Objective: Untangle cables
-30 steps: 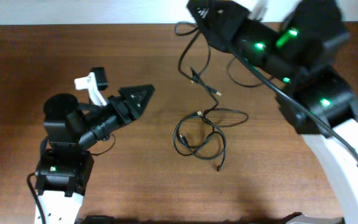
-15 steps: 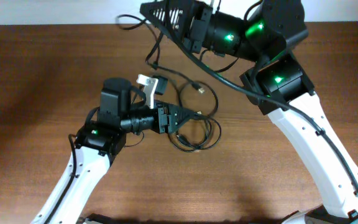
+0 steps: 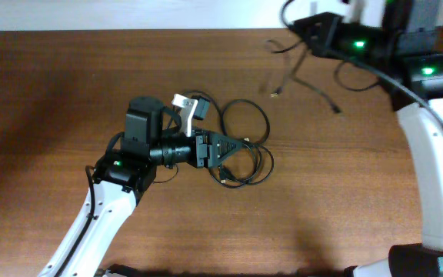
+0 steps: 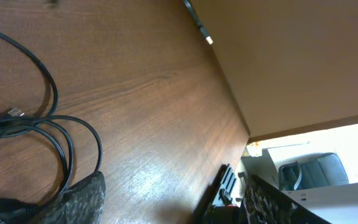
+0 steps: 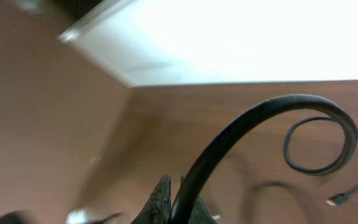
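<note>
A coiled black cable (image 3: 246,132) lies on the wooden table at the middle, with loops and a small plug. It also shows in the left wrist view (image 4: 48,134). My left gripper (image 3: 235,146) is well above this coil, open; its jaws (image 4: 166,205) are wide apart. My right gripper (image 3: 308,32) is at the back right, shut on a second black cable (image 5: 241,127). That cable hangs blurred in the overhead view (image 3: 314,83). Its free end curls into a loop with a plug (image 5: 334,200).
The table's far edge meets a white wall (image 3: 129,14) along the top of the overhead view. The right arm's white link (image 3: 437,154) runs down the right side. The left arm's base (image 3: 149,276) is at the lower left.
My right gripper has swung from the back middle to the back right, carrying one cable away from the coil. My left gripper earlier moved over the coil and has since stayed there.
</note>
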